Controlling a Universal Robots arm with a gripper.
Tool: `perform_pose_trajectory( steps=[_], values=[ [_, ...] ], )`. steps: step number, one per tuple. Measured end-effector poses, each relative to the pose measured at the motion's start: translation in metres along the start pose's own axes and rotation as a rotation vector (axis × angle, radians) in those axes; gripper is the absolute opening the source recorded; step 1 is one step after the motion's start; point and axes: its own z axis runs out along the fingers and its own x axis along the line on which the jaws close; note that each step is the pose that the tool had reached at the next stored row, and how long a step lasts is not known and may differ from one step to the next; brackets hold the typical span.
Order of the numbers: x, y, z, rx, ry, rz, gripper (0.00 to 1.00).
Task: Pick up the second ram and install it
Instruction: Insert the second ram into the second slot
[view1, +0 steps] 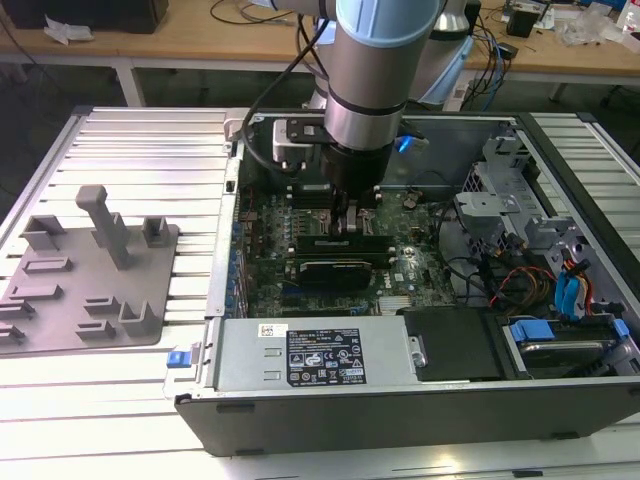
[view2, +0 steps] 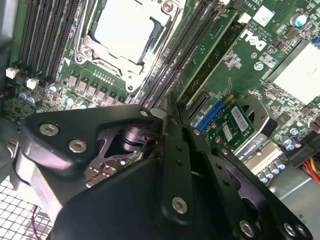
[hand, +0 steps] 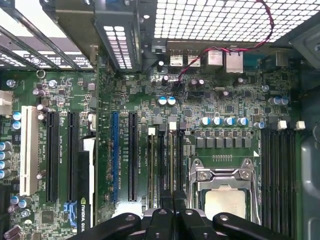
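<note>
The gripper (view1: 347, 215) — over the motherboard (hand: 150, 115) — presses the second ram (view2: 210, 52), lengthwise along its slot.

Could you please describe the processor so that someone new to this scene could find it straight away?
Start with the open computer case and the green motherboard lying in it. Between two banks of long black memory slots sits a metal frame, holding the processor. Unlike its narrow, dark neighbours, it is a broad, square, bright silver plate.

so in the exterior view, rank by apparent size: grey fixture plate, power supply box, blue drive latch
1. Grey fixture plate, though the power supply box sits nearer the camera.
2. Power supply box, close to it in size.
3. Blue drive latch, clearly smallest.
</note>
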Motion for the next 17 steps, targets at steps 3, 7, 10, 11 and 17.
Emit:
perform_pose_trajectory(
  steps=[3, 7, 10, 11, 17],
  values=[
    [0.0, -0.0001, 0.0013, 0.0007, -0.0014, 0.013, 0.09],
    [-0.0003, -0.0001, 0.0031, 0.0009, -0.0018, 0.013, 0.09],
    [-0.0006, -0.0001, 0.0045, 0.0009, -0.0021, 0.013, 0.09],
    [-0.0007, -0.0001, 0.005, 0.0009, -0.0023, 0.014, 0.09],
    [-0.0014, 0.0004, 0.0073, 0.0009, -0.0021, 0.014, 0.09]
  ],
)
